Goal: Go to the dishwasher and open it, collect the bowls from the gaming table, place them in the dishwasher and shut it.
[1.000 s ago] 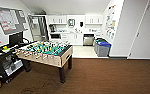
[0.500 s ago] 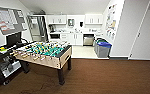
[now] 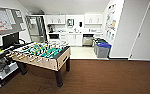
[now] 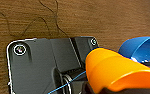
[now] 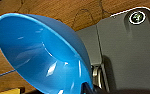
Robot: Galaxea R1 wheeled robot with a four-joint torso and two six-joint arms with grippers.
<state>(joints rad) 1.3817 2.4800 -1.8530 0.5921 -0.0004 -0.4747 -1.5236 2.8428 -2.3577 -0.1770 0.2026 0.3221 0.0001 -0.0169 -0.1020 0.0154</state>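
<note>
The dishwasher (image 3: pixel 87 40) is a small steel-fronted unit under the far kitchen counter; its door is shut. In the left wrist view an orange bowl (image 4: pixel 116 70) sits right at my left gripper (image 4: pixel 116 90), which is shut on it. My right gripper (image 5: pixel 96 90) is shut on the rim of a blue bowl (image 5: pixel 41 50), which also shows beyond the orange one as the blue bowl (image 4: pixel 141 47). Both bowls hang over a black panel and brown wood-pattern floor. The gaming table is in view.
A table-football table (image 3: pixel 44 53) stands close at the left, with a black desk and monitor (image 3: pixel 9 40) beyond it. Blue and grey bins (image 3: pixel 102 48) stand by the right wall near the kitchen. Brown floor (image 3: pixel 103 77) stretches ahead to the pale kitchen floor. A fridge (image 3: pixel 36 28) stands back left.
The head view has crept slightly closer to the table-football table. Nothing in the room has moved.
</note>
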